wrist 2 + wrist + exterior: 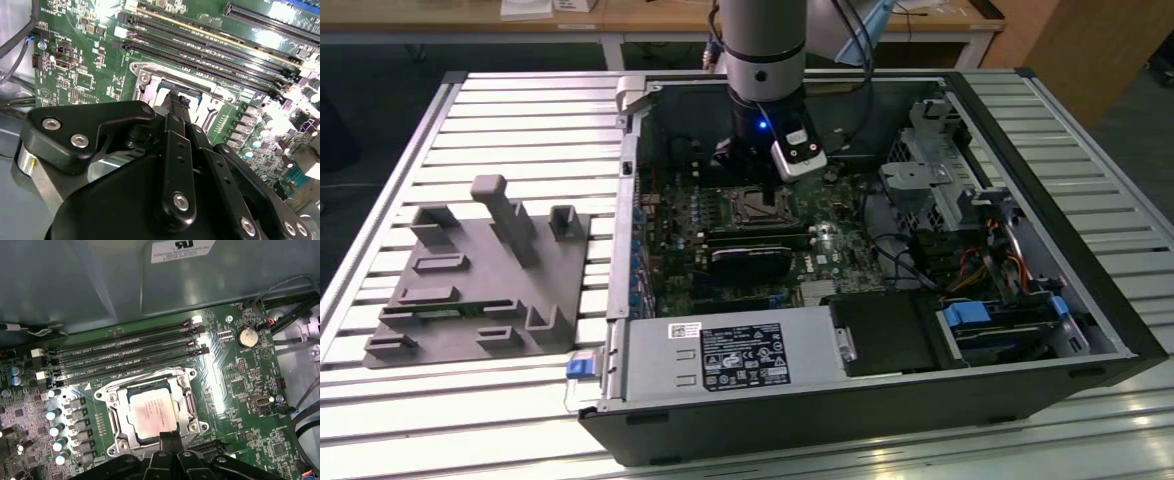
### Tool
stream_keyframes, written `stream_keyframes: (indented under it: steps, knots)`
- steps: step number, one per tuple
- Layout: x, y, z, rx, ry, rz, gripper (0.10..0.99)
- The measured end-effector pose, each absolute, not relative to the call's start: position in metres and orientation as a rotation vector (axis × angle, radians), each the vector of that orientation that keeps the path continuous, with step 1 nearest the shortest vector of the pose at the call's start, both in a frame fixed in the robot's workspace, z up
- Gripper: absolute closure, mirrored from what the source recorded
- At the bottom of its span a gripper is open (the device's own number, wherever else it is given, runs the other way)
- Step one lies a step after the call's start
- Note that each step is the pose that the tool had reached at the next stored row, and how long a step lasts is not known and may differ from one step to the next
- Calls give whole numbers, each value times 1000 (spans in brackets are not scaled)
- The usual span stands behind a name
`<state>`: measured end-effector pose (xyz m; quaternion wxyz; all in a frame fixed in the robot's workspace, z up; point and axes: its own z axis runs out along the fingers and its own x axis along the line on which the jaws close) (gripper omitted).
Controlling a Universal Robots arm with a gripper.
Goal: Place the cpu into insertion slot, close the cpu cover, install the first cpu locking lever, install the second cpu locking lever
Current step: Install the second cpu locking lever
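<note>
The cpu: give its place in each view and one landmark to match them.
Exterior view: the cpu sits in the square socket mid-motherboard, just below the arm.
First wrist view: the pale chip lies in the socket, just beyond the claw.
Second wrist view: mostly hidden behind the claw.
Shared landmark: the long black memory slots beside the socket.

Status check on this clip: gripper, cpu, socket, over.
Gripper shut, tips at socket edge. Cpu seated in insertion slot, cpu cover down around it. Nothing obstructing.
</note>
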<state>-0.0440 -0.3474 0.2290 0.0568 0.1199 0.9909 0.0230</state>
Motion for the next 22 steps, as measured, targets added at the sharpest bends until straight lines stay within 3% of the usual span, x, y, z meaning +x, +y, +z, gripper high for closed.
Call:
stream_keyframes:
  steps: [22]
  knots:
    - [-46, -368, 228, 354, 3006, 71, 980]
